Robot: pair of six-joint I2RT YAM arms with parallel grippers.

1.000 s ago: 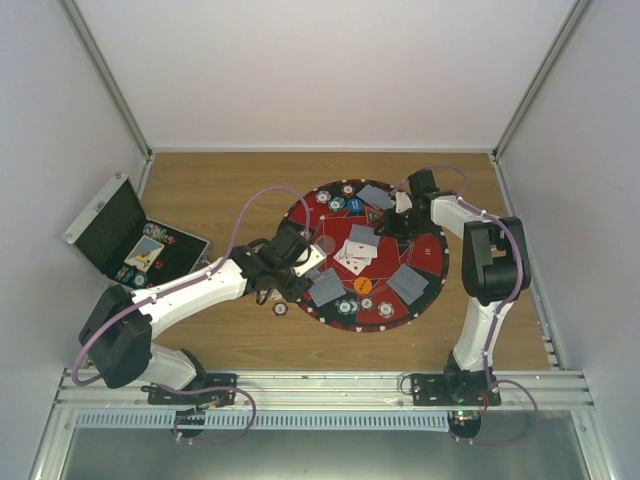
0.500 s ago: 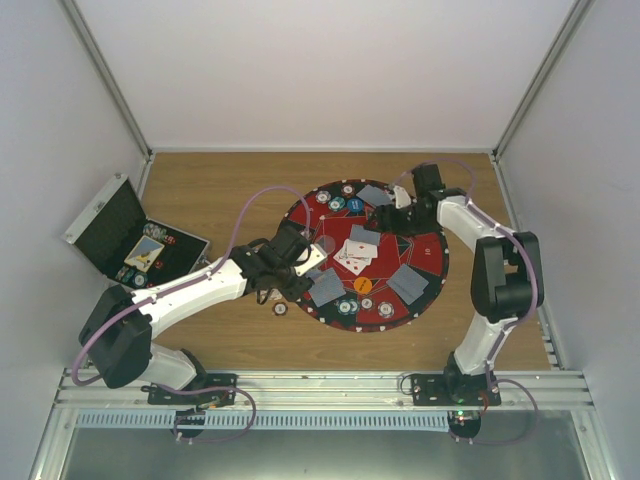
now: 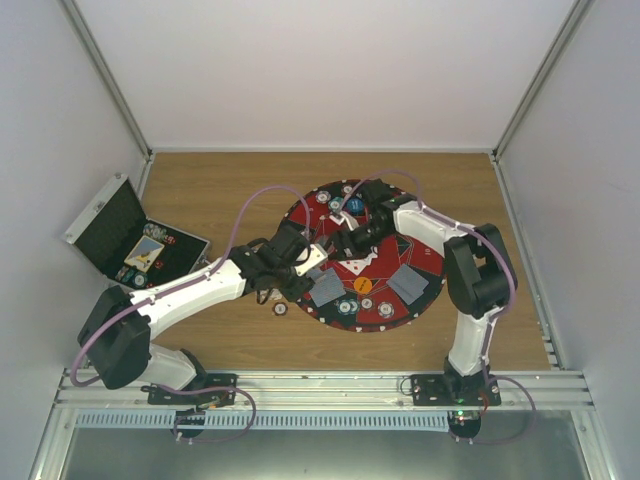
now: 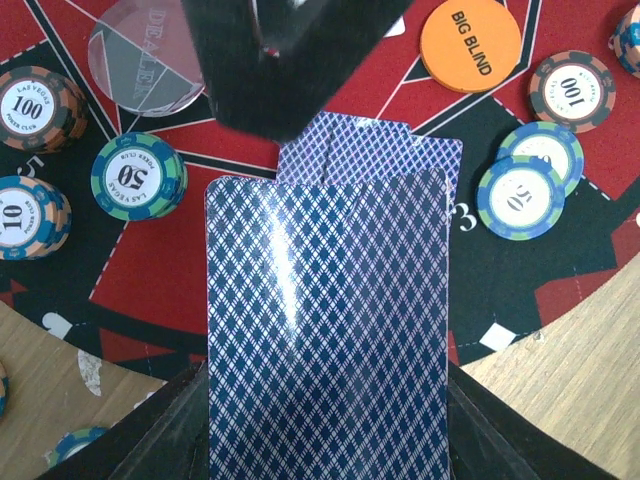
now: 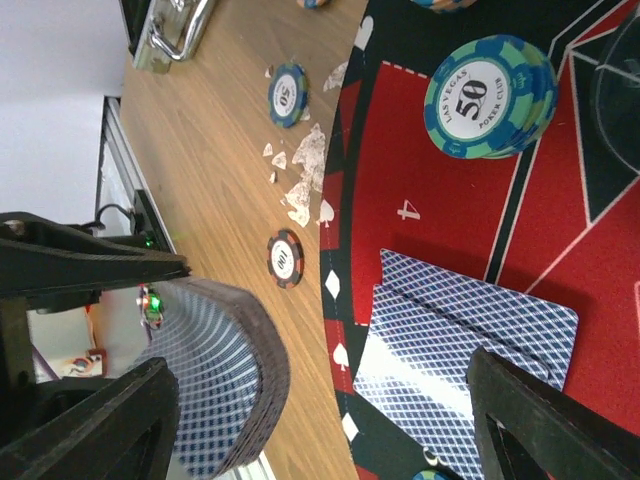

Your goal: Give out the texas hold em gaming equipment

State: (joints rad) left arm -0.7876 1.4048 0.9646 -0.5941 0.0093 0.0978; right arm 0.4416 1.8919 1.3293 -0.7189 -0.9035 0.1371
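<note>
My left gripper (image 3: 300, 262) is shut on a deck of blue-backed playing cards (image 4: 325, 330) at the mat's left edge. In the right wrist view that deck (image 5: 215, 370) looks bowed. Two face-down cards (image 4: 400, 150) lie on the round red-and-black mat (image 3: 425, 255) just beyond the deck. My right gripper (image 3: 345, 240) hovers open over these two cards (image 5: 470, 320), close to the deck, with nothing between its fingers. Poker chips (image 4: 138, 175) stand in stacks on the mat. An orange Big Blind disc (image 4: 470, 45) and a clear dealer disc (image 4: 150, 55) lie near them.
The open black case (image 3: 110, 230) sits at the table's left with cards and chips inside. Three loose chips (image 5: 285, 258) lie on the wood beside the mat's edge. More face-down cards (image 3: 407, 283) and face-up cards (image 3: 355, 262) lie on the mat.
The right arm has swung left from just right of the mat's middle to its left part, next to the deck, and its jaws have opened. The left arm has held still.
</note>
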